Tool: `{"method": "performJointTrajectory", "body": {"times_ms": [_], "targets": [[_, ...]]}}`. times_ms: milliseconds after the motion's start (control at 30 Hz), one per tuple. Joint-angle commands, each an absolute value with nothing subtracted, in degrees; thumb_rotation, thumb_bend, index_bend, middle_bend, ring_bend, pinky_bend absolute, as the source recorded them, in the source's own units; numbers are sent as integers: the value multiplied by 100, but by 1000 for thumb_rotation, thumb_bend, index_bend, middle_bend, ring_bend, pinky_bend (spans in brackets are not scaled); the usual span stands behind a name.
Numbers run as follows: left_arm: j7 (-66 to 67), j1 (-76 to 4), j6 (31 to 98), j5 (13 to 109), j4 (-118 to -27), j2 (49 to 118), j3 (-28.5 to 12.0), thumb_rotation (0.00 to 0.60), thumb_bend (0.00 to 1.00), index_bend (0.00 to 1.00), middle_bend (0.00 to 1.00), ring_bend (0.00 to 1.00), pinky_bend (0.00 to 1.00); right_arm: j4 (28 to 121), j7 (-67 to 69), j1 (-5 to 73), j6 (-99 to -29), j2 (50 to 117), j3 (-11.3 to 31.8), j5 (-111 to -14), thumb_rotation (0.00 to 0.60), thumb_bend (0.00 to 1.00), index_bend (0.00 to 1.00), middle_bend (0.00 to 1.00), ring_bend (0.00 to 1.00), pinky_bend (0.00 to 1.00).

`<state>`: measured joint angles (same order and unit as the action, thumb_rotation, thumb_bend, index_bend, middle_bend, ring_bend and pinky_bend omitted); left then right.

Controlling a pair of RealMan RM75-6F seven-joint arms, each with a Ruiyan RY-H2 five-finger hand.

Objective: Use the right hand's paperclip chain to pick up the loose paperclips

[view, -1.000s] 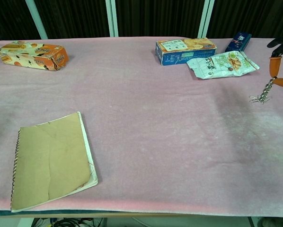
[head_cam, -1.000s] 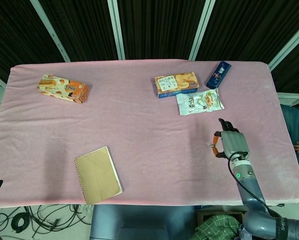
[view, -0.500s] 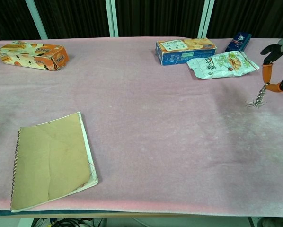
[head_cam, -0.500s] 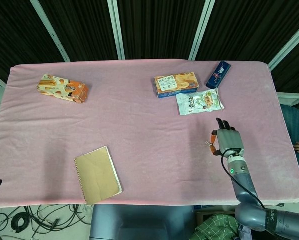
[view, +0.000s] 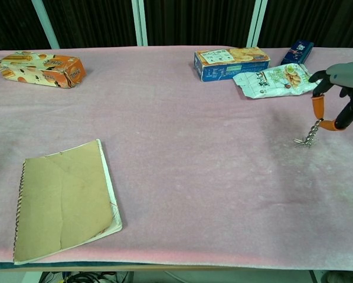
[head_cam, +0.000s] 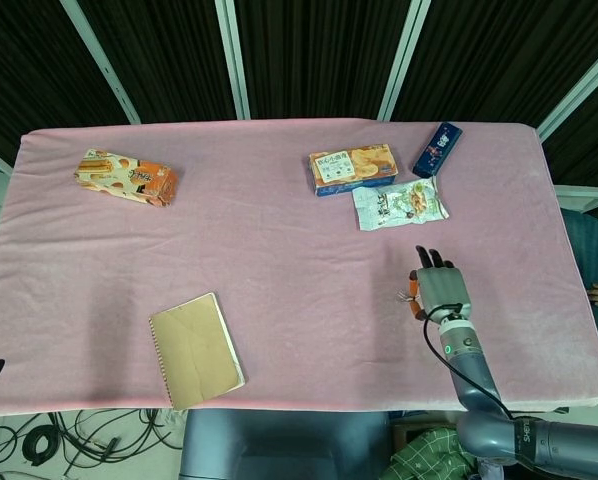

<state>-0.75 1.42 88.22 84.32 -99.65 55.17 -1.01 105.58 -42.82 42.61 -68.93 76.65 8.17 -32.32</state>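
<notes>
At the table's right edge, your right hand (view: pixel 340 88) pinches the paperclip chain (view: pixel 309 134) between orange-tipped fingers (view: pixel 316 106) (other fingers spread). The chain hangs down, just below the snack pouch (view: pixel 275 79). You cannot make out loose paperclips.

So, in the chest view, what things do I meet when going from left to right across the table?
Orange snack box → brown notebook → blue biscuit box → white snack bag → paperclip chain → right hand.
</notes>
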Motion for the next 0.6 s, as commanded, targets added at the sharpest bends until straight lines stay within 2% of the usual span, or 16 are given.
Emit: {"method": "performJointTrajectory", "body": {"times_ms": [33, 600], "targets": [[-84, 140, 8816, 8430, -9967, 5512, -99, 600, 224, 30, 0, 0, 0, 10537, -4319, 4292, -6916, 7756, 798, -3233, 600, 319, 575, 0, 6, 187], [-159, 140, 8816, 8435, -9947, 5484, -103, 600, 224, 30, 0, 0, 0, 10517, -4396, 4427, -6954, 8171, 827, -3196, 600, 319, 575, 0, 6, 187]]}}
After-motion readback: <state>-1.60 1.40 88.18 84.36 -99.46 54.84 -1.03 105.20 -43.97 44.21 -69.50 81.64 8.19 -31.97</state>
